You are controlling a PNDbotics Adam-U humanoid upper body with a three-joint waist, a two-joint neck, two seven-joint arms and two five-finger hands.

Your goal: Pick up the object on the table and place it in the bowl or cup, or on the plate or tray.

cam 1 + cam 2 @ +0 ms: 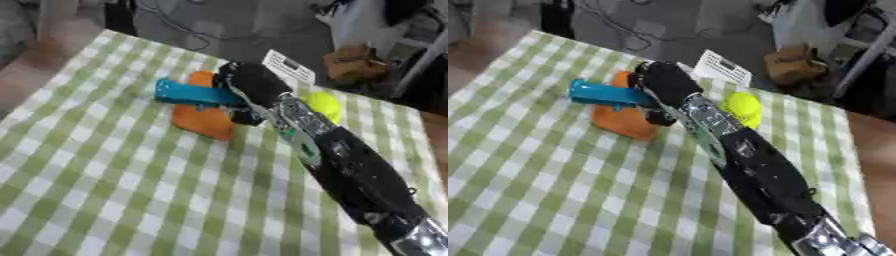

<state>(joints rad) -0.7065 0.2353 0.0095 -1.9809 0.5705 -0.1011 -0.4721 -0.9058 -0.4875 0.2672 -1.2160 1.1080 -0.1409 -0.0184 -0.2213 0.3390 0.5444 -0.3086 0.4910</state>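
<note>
1. the right hand (249, 82) comes in from the lower right corner on a long black and silver arm, and it sits over the far middle of the table (105, 190).
2. its fingers are curled round one end of a blue object (192, 94), a long flat bar whose other end points toward the table's left edge.
3. i cannot tell whether the blue object is lifted or lies on what is under it; it crosses the top of an orange dish (203, 120).
4. the orange dish stands on the green and white checked cloth (131, 165) toward the far edge, just left of the hand; its far end shows above the blue bar and its broader near part shows below it.
5. a yellow-green ball (744, 107) lies on the cloth beside the arm on its right, nearer the far right corner, apart from the dish.
6. a white card with dark print (721, 67) lies at the far edge of the table, beyond the hand.
7. the left hand shows in neither view.
8. a brown object (354, 62) stands beyond the table's far edge, off the cloth.
</note>
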